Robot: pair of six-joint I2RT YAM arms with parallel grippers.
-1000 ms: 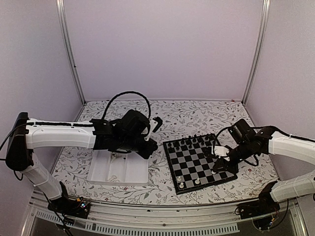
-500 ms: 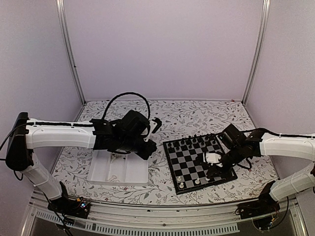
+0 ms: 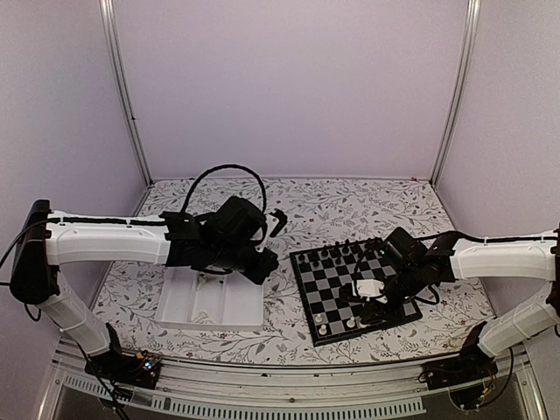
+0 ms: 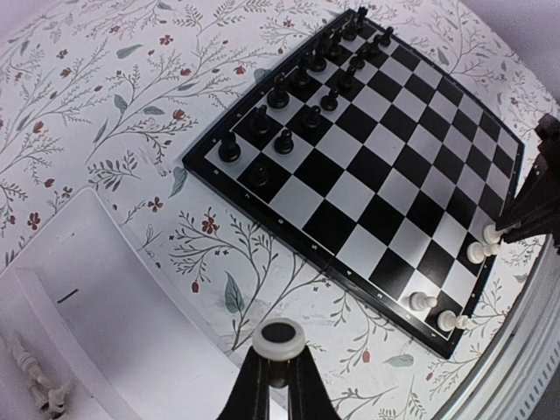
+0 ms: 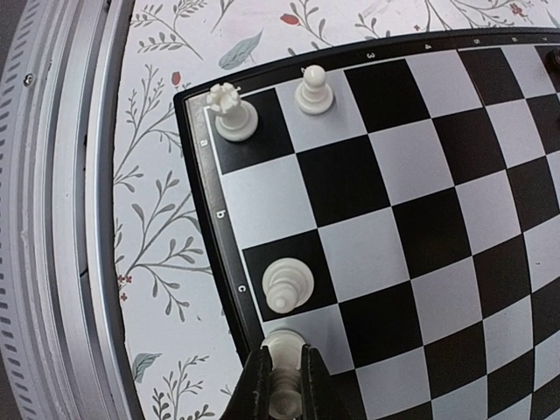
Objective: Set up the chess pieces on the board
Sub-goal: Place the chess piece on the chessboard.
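Right wrist jaws pinch white piece (image 5: 284,389); left jaws pinch cream piece (image 4: 278,339).

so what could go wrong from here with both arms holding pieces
1. The right gripper holds a cream piece right beside the standing white piece; its fingers could topple that one on release.
2. The left gripper pinches another piece at its very fingertips, off the board; it might slip out.

- Soft, even, fairly bright light from above; shadows on the tabletop (image 3: 350,206) are faint.
- Both wrist views bulge: the edges of the board (image 5: 394,175) curve toward the borders.
- At 6 o'clock the fingers (image 5: 249,394) are blurred.
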